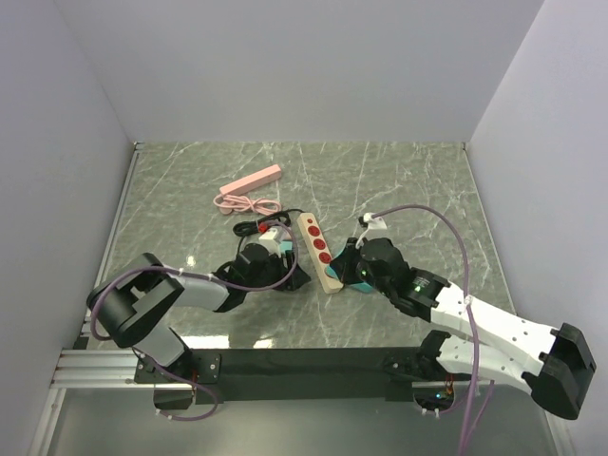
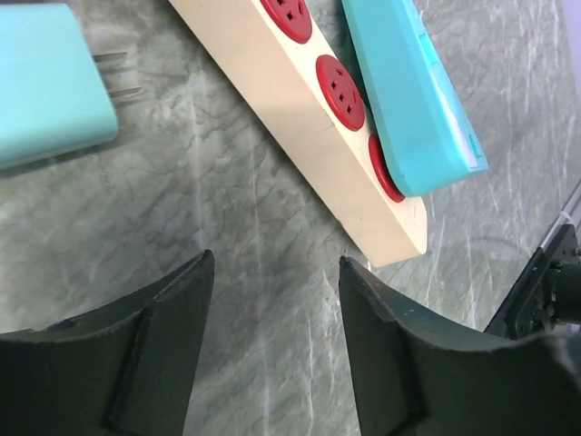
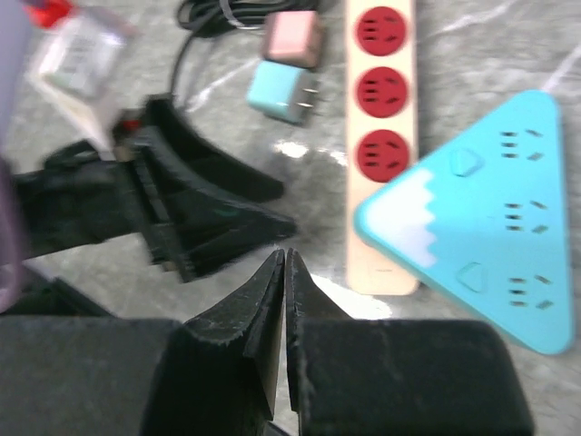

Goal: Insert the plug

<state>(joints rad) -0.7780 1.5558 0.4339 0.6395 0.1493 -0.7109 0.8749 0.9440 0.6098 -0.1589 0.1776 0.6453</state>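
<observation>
A beige power strip (image 1: pixel 318 249) with red sockets lies mid-table; it also shows in the left wrist view (image 2: pixel 309 127) and the right wrist view (image 3: pixel 382 136). A teal plug (image 2: pixel 45 82) with two prongs lies on the table left of the strip, also in the right wrist view (image 3: pixel 281 93) and the top view (image 1: pixel 276 243). My left gripper (image 2: pixel 272 268) is open and empty, low over bare table between plug and strip. My right gripper (image 3: pixel 285 256) is shut and empty, near the strip's near end.
A teal triangular socket block (image 3: pixel 490 236) overlaps the strip's near end and part of one red socket (image 2: pixel 386 173). A pink plug (image 3: pixel 293 38) and a black cable (image 3: pixel 204 14) lie behind. A pink strip (image 1: pixel 249 183) lies farther back.
</observation>
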